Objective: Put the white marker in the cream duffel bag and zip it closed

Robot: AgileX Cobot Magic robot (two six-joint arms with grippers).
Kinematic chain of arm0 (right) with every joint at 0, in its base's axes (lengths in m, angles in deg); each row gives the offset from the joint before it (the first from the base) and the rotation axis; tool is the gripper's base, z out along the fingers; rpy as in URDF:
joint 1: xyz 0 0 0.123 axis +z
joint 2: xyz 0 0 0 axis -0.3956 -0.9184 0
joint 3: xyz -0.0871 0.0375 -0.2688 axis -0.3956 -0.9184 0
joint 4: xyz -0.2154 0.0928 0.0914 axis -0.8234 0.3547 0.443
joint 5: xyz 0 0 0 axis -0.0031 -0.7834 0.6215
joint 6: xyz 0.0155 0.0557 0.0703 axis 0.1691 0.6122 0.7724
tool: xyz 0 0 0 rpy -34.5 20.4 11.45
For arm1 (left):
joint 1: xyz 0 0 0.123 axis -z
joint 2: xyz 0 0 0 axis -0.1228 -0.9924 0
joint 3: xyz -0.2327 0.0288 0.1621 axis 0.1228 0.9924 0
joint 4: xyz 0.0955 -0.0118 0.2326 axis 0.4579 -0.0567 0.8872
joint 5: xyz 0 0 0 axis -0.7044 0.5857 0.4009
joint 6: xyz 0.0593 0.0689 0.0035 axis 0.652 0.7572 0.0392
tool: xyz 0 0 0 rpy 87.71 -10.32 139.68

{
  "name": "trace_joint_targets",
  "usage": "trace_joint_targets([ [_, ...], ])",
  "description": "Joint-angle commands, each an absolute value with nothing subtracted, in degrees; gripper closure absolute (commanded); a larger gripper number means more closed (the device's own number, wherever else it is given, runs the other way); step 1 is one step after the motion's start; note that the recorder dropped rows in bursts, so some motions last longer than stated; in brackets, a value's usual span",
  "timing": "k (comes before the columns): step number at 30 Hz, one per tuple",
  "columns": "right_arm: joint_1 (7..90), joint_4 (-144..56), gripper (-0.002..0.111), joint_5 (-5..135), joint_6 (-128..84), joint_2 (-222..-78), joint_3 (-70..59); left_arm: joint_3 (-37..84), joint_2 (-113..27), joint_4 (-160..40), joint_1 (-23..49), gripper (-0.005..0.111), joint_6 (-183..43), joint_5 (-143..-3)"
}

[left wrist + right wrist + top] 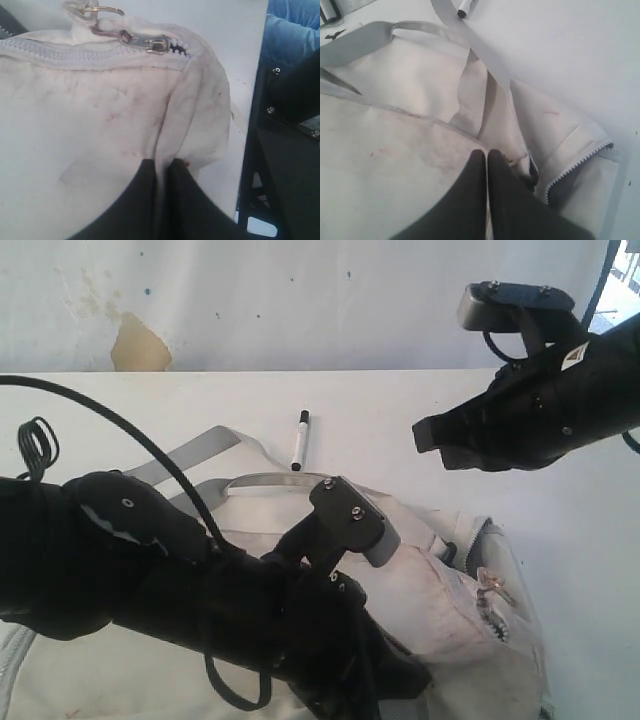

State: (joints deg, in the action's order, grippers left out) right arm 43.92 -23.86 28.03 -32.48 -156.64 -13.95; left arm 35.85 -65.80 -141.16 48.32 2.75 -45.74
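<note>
The white marker [300, 441], black cap at its far end, lies on the table just behind the cream duffel bag [450, 610]. One end of the marker [465, 7] shows in the right wrist view. My left gripper [162, 162] is shut on a raised fold of the bag's fabric [100, 115], below the grey zipper pull [155, 45]. My right gripper [428, 436] hovers above the bag's right part with its fingers together and nothing between them. In its own view the right gripper [486, 152] is over the bag beside a partly open zipper [572, 167].
Grey webbing straps [190, 452] trail from the bag toward the marker. A black coiled cable [35, 445] lies at the left. The table edge and a dark frame [280, 165] stand close beside the bag's end. A stained wall [140, 345] rises behind the table.
</note>
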Motion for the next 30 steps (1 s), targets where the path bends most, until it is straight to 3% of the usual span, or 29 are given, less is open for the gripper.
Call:
trace_joint_targets([
  [1, 43.78, -24.10, 0.108, 20.76, -31.10, -157.94, -13.21, 35.64, -65.78, -138.56, 48.53, 0.107, 2.56, -48.21],
  [6, 43.78, -24.44, 0.106, 8.54, -30.18, -157.82, -11.22, 35.64, -65.78, -137.33, 48.53, 0.107, 2.56, -50.92],
  [9, 43.78, -24.44, 0.094, 6.49, -29.16, -157.82, -11.14, 35.64, -65.78, -136.90, 48.53, 0.107, 2.83, -49.99],
  [13, 43.78, -25.16, 0.068, 5.43, -24.42, -157.82, -11.14, 35.64, -65.78, -135.64, 48.53, 0.107, 2.83, -49.99],
  [15, 43.78, -26.41, 0.062, 6.00, -22.17, -157.82, -11.14, 35.64, -65.78, -135.65, 48.53, 0.107, 2.83, -49.63],
  [21, 43.78, -32.23, 0.062, 6.05, -9.12, -159.96, -11.14, 35.64, -65.78, -135.65, 48.53, 0.107, 2.83, -49.27],
  [30, 43.90, -29.80, 0.062, 4.93, -8.79, -164.47, -11.14, 35.64, -65.78, -135.65, 48.53, 0.107, 2.83, -49.11],
])
